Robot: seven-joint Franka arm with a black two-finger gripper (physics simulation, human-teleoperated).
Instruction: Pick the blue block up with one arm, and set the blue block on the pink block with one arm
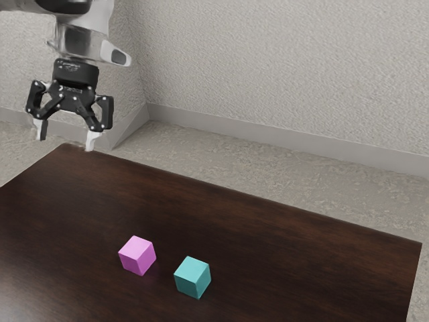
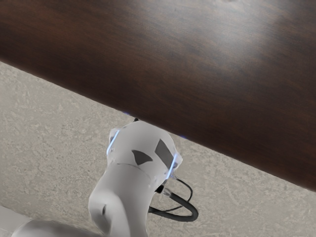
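Two small blocks sit on one dark brown wooden surface (image 1: 301,228) — one matte pink cube block (image 1: 137,255) and one matte teal-blue cube block (image 1: 192,276). One white robot arm (image 1: 80,40) — one black two-finger tool (image 1: 66,138).

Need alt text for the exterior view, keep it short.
An open black gripper hangs high over the far corner of a dark wooden table, at the exterior view's left. A pink block and a blue block sit side by side, not touching, near the table's front edge.
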